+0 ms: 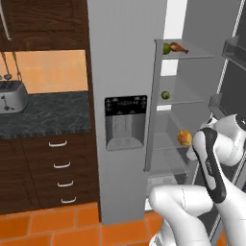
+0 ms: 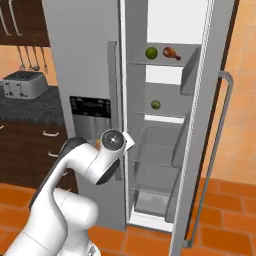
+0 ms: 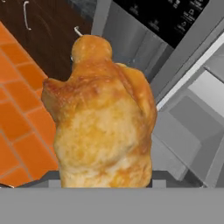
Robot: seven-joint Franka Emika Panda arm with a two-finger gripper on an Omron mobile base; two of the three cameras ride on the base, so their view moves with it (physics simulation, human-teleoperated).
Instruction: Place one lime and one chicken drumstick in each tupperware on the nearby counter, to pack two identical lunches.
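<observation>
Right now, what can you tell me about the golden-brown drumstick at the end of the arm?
The golden-brown chicken drumstick looks roasted, with glossy, mottled skin. Its plump body is nearest the hand camera and narrows to a rounded knob at the far end. It hangs at the arm's tip, in front of the open grey fridge, off every shelf, apparently gripped.

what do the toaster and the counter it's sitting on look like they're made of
The toaster looks like brushed or polished metal: silvery grey body with soft highlights and dark slots on top. The counter looks like polished stone, perhaps granite or marble: dark grey-black with pale speckled veining. Both are rendered, so this is only the look.
</observation>
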